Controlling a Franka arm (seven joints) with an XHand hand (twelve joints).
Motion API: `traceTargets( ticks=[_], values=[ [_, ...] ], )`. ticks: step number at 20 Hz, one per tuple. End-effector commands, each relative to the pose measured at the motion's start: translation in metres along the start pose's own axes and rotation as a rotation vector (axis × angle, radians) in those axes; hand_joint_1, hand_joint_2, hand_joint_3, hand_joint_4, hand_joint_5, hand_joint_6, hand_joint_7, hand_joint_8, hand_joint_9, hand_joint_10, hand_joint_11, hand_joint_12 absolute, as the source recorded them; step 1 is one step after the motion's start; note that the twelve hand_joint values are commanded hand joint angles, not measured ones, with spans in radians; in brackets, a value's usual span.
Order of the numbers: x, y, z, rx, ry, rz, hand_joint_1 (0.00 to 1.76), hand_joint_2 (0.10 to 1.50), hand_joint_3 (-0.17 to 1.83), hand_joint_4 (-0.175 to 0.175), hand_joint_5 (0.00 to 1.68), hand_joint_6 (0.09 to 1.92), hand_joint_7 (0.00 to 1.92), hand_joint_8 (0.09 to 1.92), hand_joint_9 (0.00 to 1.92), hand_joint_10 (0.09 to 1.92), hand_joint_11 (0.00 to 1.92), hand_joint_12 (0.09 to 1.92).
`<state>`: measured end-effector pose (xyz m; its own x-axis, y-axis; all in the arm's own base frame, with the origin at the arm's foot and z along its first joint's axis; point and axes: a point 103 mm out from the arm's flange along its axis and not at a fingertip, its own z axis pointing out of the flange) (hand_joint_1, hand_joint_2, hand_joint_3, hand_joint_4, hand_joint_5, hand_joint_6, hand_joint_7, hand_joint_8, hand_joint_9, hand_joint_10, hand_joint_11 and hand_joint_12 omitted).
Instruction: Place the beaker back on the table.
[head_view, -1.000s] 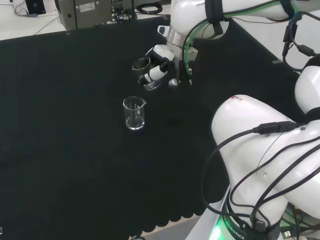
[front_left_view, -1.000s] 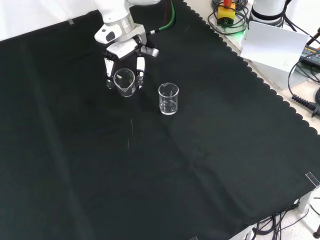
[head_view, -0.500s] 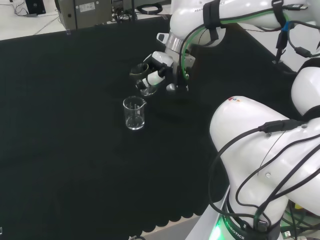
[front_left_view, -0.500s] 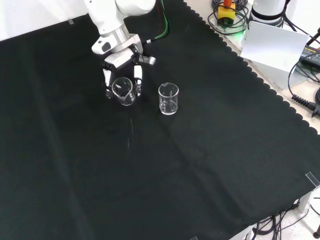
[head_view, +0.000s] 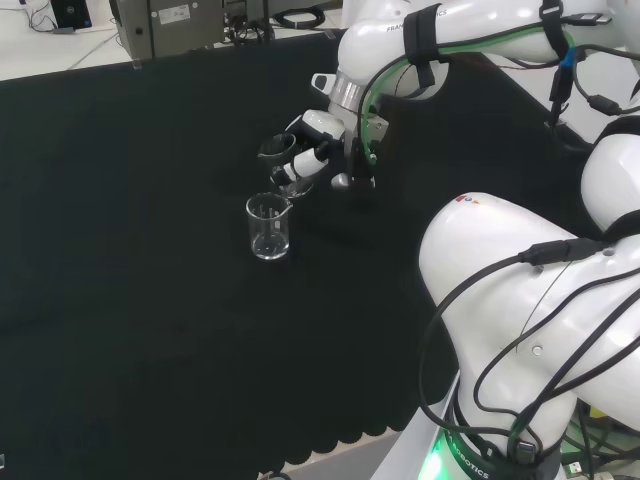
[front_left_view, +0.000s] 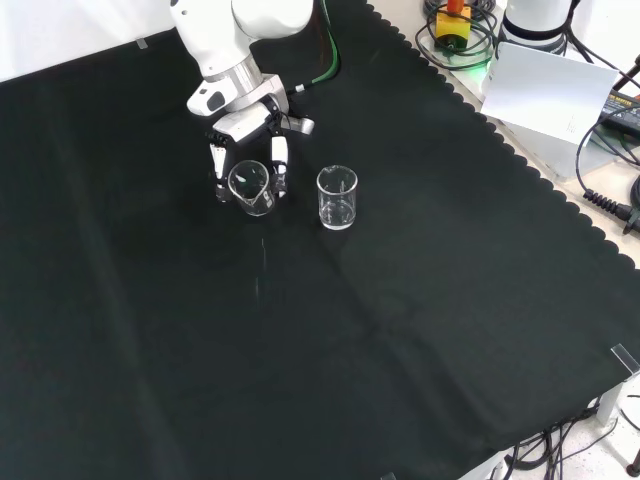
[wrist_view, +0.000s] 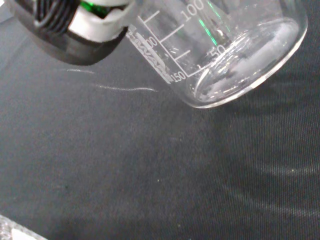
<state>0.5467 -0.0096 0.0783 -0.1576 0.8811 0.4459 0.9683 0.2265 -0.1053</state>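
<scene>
The beaker sits inside the hand, clear glass with its mouth tipped toward the front camera, so it is tilted rather than upright. The fingers curl down either side of its wall and clasp it. In the wrist view the beaker's base hangs slanted above the black cloth; whether any edge touches the cloth cannot be told.

A second beaker stands upright on the cloth just beside the hand, apart from the held one.

The risk I judge from here is release while the glass is tilted: the base would meet the cloth on one edge and the beaker could roll or topple, perhaps into the second beaker. Levelling it first would avoid that.

The front view shows the fingers on both sides of the glass and the gap to the neighbour. The head view shows the hand from the side, with the beaker low over the cloth beyond the second beaker. The wrist view alone shows the base's slant and the printed scale.
</scene>
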Motion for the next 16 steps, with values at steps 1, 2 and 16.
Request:
traceTargets(
  ticks=[1, 2, 16],
  values=[
    [-0.0027, -0.0026, 0.0056, 0.012, 0.002, 0.013, 1.42, 1.03, -0.17, -0.155, 1.23, 0.56, 1.29, 0.63, 1.58, 0.09, 1.21, 0.83],
    [-0.0033, -0.0028, 0.0059, 0.013, 0.002, 0.015, 1.42, 1.03, -0.17, -0.152, 1.22, 0.58, 1.29, 0.63, 1.57, 0.09, 1.21, 0.83],
    [-0.0105, -0.0079, 0.0024, 0.036, -0.008, 0.032, 1.27, 1.08, -0.13, -0.099, 0.98, 0.93, 0.96, 0.85, 1.35, 0.09, 1.11, 0.8]
  ],
)
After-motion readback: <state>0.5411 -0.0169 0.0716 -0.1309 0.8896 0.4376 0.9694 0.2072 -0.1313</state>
